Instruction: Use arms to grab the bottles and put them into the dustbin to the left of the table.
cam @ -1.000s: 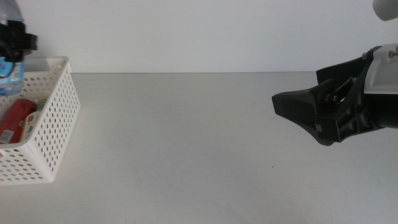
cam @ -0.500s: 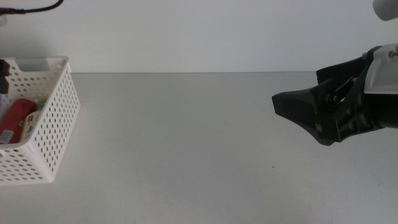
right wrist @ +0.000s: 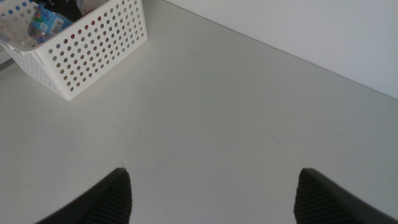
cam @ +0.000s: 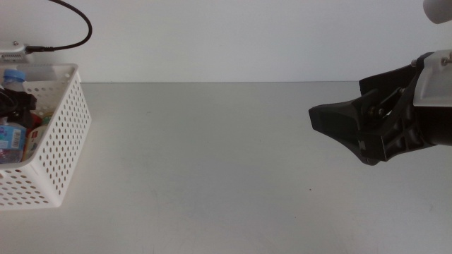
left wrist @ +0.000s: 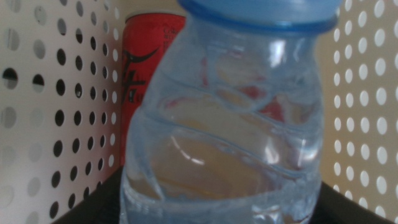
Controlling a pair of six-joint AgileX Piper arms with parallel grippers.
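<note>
Water bottle [left wrist: 224,118] is held inside the dustbin [cam: 67,134] at the table's [cam: 212,155] left edge by the left gripper [cam: 15,106], jaws clamped on it, beside the red can [left wrist: 146,62]. Right gripper [right wrist: 211,193] waits spread wide, holding nothing. Release alone appears outstanding.

Matte black right hand [cam: 339,121], white bracket [cam: 432,88] behind

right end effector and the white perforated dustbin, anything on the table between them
Nothing: in the middle view only bare off-white tabletop lies between the black right end effector and the white perforated plastic dustbin.
</note>
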